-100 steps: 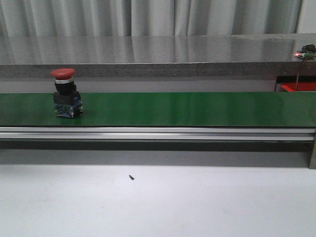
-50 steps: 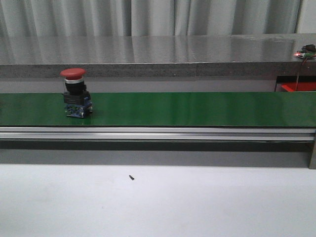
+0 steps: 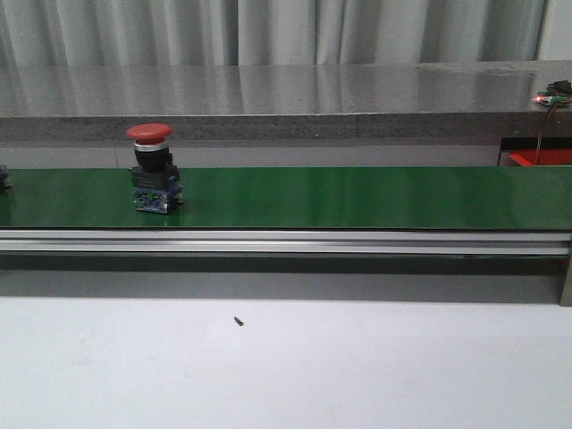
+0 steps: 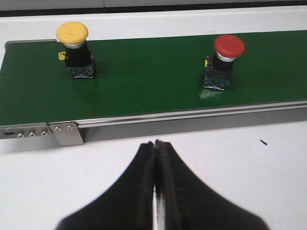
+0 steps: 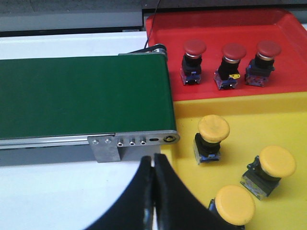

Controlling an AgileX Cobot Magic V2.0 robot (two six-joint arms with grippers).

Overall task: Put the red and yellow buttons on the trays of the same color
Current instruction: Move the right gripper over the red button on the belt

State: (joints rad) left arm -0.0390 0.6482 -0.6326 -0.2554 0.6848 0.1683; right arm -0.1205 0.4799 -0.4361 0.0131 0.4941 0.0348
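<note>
A red button (image 3: 153, 167) stands upright on the green conveyor belt (image 3: 357, 197), left of centre. The left wrist view shows the same red button (image 4: 224, 60) and a yellow button (image 4: 74, 49) farther back along the belt (image 4: 144, 76). My left gripper (image 4: 157, 143) is shut and empty over the white table, short of the belt. My right gripper (image 5: 154, 159) is shut and empty by the belt's end. Beside it lie a red tray (image 5: 216, 28) holding three red buttons (image 5: 193, 61) and a yellow tray (image 5: 288, 124) holding three yellow buttons (image 5: 211, 138).
A metal rail (image 3: 286, 241) runs along the belt's front edge. A small dark speck (image 3: 238, 321) lies on the white table. A grey counter (image 3: 268, 98) and curtains stand behind the belt. Part of the red tray (image 3: 540, 157) shows at far right.
The red button has ridden the belt to the right. A dark object's edge has appeared on the belt at the far left. Neither gripper shows in the front view.
</note>
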